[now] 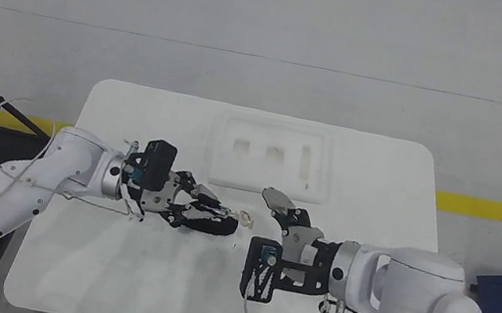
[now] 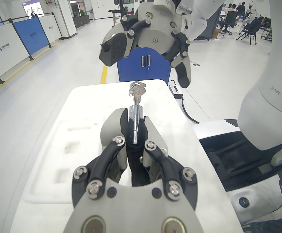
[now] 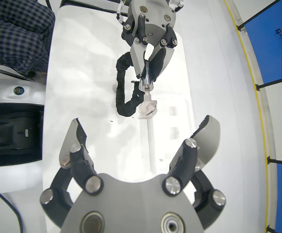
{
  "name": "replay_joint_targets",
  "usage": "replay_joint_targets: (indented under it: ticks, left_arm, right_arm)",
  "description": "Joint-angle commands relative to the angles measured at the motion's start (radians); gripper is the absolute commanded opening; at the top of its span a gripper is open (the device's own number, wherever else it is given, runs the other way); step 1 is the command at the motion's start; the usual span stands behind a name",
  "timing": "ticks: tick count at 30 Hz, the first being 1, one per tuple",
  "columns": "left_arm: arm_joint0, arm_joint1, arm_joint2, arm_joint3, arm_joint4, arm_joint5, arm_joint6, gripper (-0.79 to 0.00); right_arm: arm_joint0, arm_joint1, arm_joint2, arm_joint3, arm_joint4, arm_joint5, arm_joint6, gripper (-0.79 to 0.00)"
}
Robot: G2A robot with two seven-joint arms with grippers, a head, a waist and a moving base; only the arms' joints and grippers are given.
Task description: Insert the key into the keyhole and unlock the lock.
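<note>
My left gripper [image 2: 134,117] is shut on the lock, a chrome cylinder [image 2: 134,125] with a black fabric-covered cable [image 3: 122,92] that hangs in a loop above the table. The silver key [image 2: 137,90] sits with its blade in the keyhole, and its flat head sticks out of the cylinder's end. In the top view the left gripper [image 1: 217,213] holds the lock above the table's middle, with the key [image 1: 245,220] pointing at my right gripper [image 1: 280,210]. The right gripper [image 3: 143,125] is open, its fingers a short way from the key head [image 3: 148,109] and not touching it.
A white foam tray [image 1: 271,155] with several recesses lies at the table's far side, just behind both grippers. The white table [image 1: 109,273] has bare room at the front and on both sides. A blue cabinet [image 2: 144,66] stands on the floor beyond one table end.
</note>
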Motion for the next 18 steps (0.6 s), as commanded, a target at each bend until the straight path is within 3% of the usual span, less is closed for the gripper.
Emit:
replay_joint_targets:
  ticks: [1, 5, 18]
  left_arm:
    - [-0.003, -0.001, 0.008, 0.000, -0.006, 0.000, -0.003, -0.785]
    - [-0.013, -0.002, 0.022, 0.003, -0.015, 0.000, -0.007, -0.785]
    - [-0.042, -0.004, 0.060, 0.016, -0.033, 0.000, -0.008, -0.785]
  right_arm:
    - [0.000, -0.001, -0.006, 0.009, -0.052, -0.009, -0.040, -0.363]
    - [-0.002, -0.002, -0.014, 0.015, -0.147, -0.017, -0.107, -0.440]
    - [-0.052, -0.001, -0.036, -0.042, -0.332, -0.001, -0.158, -0.462]
